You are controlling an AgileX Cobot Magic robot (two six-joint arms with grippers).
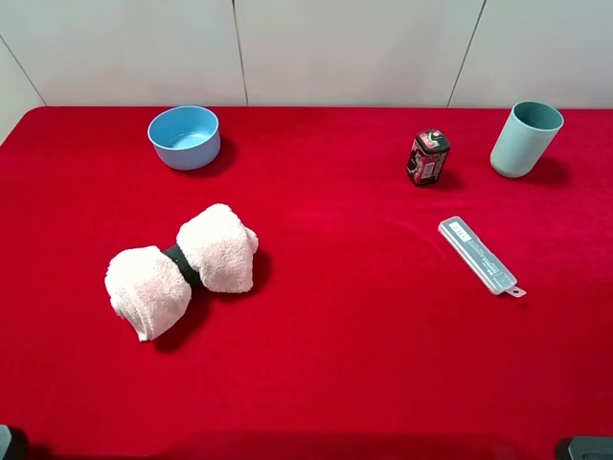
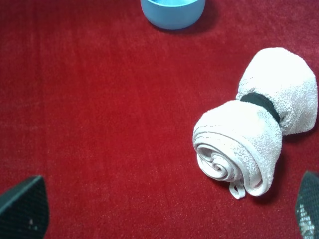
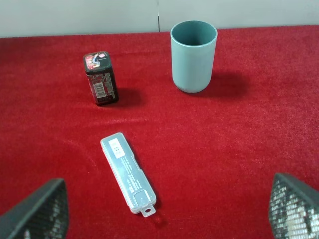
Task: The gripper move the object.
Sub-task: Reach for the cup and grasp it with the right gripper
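Red cloth (image 1: 383,364) covers the whole table, and pale wall panels (image 1: 354,48) stand behind its far edge. The cup (image 1: 526,139), pale teal-green, stands upright with its mouth up at the far right of the cloth, close to the wall, and nothing touches it. Left of it, and apart from it, a small dark box (image 1: 427,157) with a red label stands on end. Nearer the front, between those two as the high camera sees them, a long clear case (image 1: 481,256) lies flat and aslant, its tabbed end toward the front right. A light-blue bowl (image 1: 185,137) sits at the far left, mouth up. In front of the bowl and well apart from it lies a rolled white towel (image 1: 144,292), pinched in the middle by a black band (image 1: 180,257) so that it bulges at both ends.

The right gripper (image 3: 167,209) hangs above the cloth on the near side of the case, its two fingers (image 3: 37,211) spread wide with nothing between them. The cup is well beyond it, past the case. The left gripper (image 2: 167,206) is likewise spread wide and holds nothing; the towel lies just ahead of one finger (image 2: 309,204), and the bowl is farther off
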